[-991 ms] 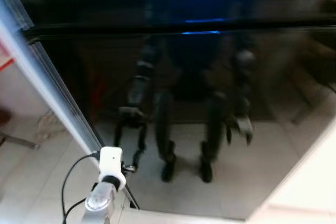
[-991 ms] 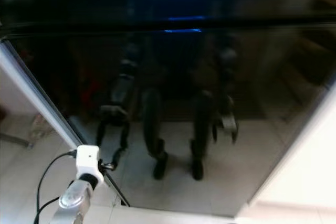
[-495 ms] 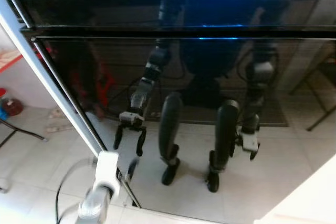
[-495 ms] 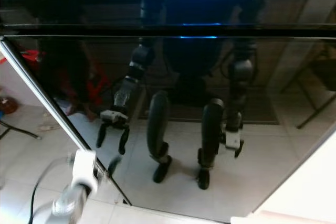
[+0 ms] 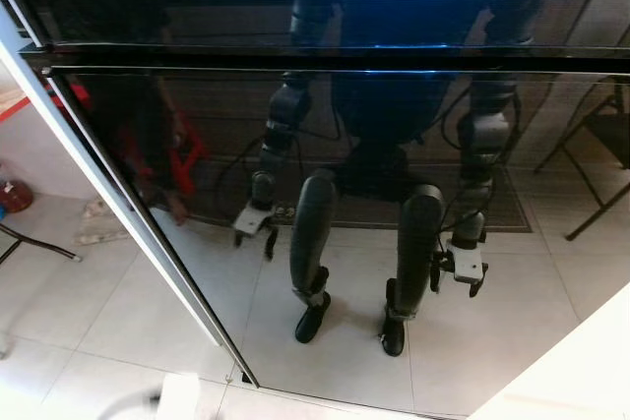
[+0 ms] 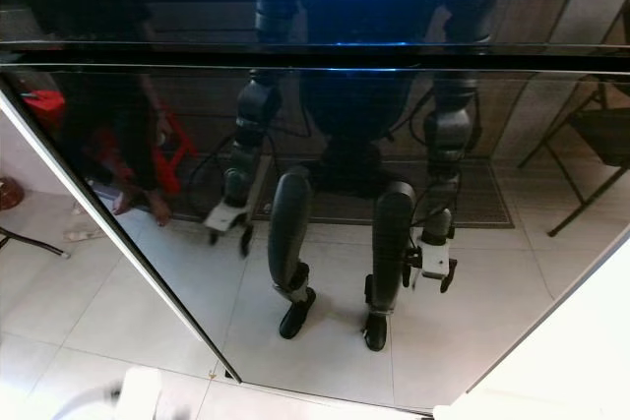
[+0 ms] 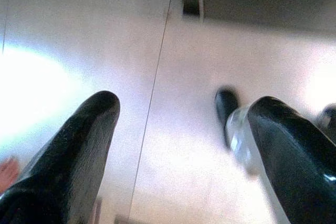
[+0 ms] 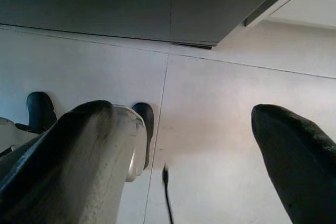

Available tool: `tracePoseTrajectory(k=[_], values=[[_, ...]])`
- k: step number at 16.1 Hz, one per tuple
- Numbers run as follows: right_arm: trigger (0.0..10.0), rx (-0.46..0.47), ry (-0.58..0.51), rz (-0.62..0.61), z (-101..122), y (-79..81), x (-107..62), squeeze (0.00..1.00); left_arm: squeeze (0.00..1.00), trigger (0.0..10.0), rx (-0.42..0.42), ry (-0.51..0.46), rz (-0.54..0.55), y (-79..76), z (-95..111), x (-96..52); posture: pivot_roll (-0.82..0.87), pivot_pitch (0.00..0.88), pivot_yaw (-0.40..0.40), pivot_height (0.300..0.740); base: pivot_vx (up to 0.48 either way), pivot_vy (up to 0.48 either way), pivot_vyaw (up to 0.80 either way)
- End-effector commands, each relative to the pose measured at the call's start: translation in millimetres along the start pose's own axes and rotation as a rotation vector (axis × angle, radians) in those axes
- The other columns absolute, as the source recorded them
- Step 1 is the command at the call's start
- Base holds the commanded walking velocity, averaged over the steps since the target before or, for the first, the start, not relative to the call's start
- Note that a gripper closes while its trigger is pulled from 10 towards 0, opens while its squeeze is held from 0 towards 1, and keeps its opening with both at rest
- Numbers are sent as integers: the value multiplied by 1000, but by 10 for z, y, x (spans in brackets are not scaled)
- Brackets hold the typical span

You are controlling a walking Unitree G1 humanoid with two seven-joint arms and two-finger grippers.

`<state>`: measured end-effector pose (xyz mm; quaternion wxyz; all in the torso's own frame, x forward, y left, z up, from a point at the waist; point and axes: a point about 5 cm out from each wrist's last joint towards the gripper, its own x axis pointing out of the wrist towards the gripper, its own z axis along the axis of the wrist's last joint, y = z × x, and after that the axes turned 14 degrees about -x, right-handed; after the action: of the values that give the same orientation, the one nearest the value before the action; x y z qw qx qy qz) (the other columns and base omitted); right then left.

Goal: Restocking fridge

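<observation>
Facing the closed fridge door (image 5: 413,194), both arms hang low. Left gripper (image 7: 178,145) and right gripper (image 8: 184,145) gape empty above the floor (image 8: 220,103). The door's left edge (image 5: 128,213) lies nearer the left arm.

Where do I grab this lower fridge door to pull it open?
Probably the silver strip down the left edge of the door: the glossy face is flat and shows no knob. Come in from the left with the open left gripper, fingers straddling the strip.
</observation>
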<state>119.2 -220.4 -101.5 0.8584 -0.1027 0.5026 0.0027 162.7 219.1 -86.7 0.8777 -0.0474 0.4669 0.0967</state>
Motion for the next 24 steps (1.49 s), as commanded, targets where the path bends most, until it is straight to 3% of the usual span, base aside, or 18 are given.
tracePoseTrajectory(k=[1,4,7,11,17,20,24], values=[[10000,15,12,5,-23,35,-2,0,0,10000,21,23,35,96,-22,-8,-98,0,59,740,0,0,0],[10000,3,14,8,-7,44,4,0,0,10000,178,80,-27,77,-74,-10,-89,0,56,740,0,226,0],[10000,-1,18,9,-8,35,5,0,0,10000,126,106,14,151,-156,-30,-89,0,57,740,0,349,0],[10000,-4,20,10,-28,65,0,0,0,10000,153,101,-6,141,-147,-29,-100,0,76,740,0,351,0],[10000,5,21,17,-30,103,1,0,0,10000,123,96,11,187,-172,-42,-81,0,75,740,0,349,0],[10000,6,15,43,3,211,12,0,0,10000,104,90,43,305,-148,-56,-41,0,66,740,0,350,0],[10000,-64,6,99,84,349,31,0,0,10000,71,61,120,583,-114,-111,125,24,-6,740,0,348,0]])
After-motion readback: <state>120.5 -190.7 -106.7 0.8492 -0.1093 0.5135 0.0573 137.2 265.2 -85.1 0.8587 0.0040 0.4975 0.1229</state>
